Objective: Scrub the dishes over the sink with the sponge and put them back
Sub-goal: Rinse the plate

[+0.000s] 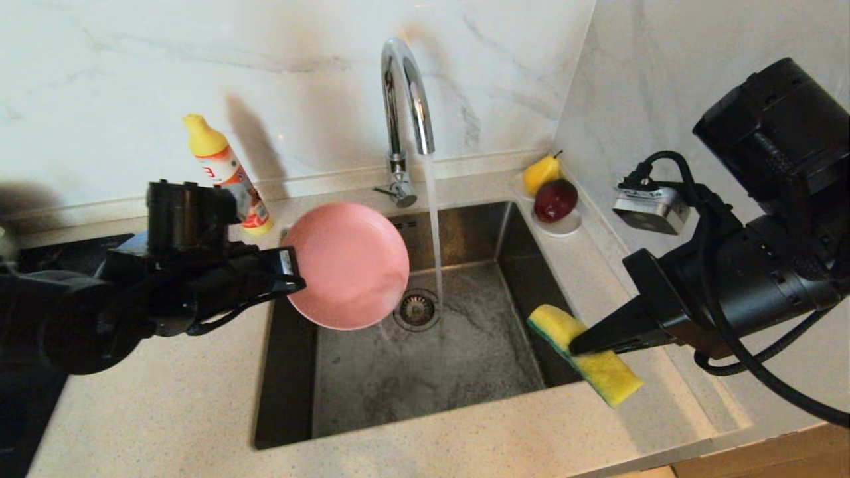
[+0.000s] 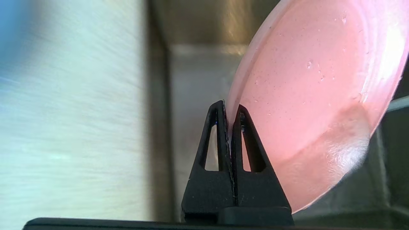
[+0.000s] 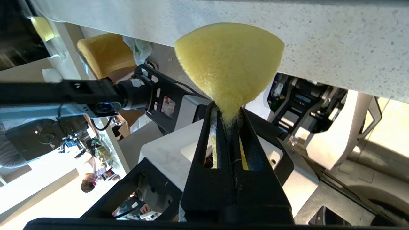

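I am holding the round pink plate (image 1: 348,265) by its left rim with my left gripper (image 1: 292,269), the fingers pinched tight on the edge; the left wrist view is showing the rim squeezed between them (image 2: 228,118). The plate is hanging tilted on edge over the left part of the square brushed-steel sink (image 1: 465,358), with water beads sitting on its face (image 2: 306,95). Beside it, the stream from the curved chrome tap (image 1: 405,99) is falling into the basin next to the round strainer drain (image 1: 417,309).

My right gripper (image 1: 578,345) is sitting over the sink's right edge, clamped together on the middle of the oblong yellow sponge with the thin green side (image 1: 588,355). The right wrist view is showing the foam (image 3: 228,60) bulging out past the closed fingertips. The sponge is well apart from the plate.

Behind my left arm a yellow-capped detergent bottle (image 1: 226,169) is standing on the pale speckled counter (image 1: 166,398). At the back right corner a yellow pear (image 1: 541,172) and a dark red fruit (image 1: 555,199) are resting on a small white saucer (image 1: 561,229).
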Robot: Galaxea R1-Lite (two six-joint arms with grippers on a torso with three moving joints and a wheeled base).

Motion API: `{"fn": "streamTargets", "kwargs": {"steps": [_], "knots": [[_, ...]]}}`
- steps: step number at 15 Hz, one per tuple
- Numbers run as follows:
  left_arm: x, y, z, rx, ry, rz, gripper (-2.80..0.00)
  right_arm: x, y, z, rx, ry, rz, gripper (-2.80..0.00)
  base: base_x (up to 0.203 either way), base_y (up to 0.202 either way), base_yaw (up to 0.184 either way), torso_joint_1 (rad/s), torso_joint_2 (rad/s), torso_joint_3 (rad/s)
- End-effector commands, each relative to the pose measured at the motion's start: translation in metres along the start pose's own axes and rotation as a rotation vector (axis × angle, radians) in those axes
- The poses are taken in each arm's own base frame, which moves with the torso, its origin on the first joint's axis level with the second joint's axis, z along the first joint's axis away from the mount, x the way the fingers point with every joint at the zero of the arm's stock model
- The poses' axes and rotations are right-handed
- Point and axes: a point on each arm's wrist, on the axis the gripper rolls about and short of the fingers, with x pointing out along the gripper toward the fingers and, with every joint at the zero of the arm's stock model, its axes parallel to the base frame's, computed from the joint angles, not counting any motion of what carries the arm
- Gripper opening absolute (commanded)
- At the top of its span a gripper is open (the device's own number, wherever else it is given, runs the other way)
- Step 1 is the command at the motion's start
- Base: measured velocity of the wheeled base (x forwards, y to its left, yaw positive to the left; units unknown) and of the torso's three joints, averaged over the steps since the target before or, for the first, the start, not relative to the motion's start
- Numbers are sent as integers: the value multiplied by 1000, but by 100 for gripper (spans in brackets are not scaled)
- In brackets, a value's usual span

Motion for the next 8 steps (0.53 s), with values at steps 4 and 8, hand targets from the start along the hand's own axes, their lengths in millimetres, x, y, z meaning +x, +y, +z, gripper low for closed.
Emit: {"fn": "streamTargets", "kwargs": {"steps": [4, 8], "knots": [[-83, 29, 22, 40, -269, 7, -280, 3, -1, 1, 11, 14, -1, -280, 0, 0, 0, 0, 0, 0], [-112, 37, 13, 84, -384, -5, -280, 0, 1, 0, 14, 7, 6, -280, 0, 0, 0, 0, 0, 0]]}}
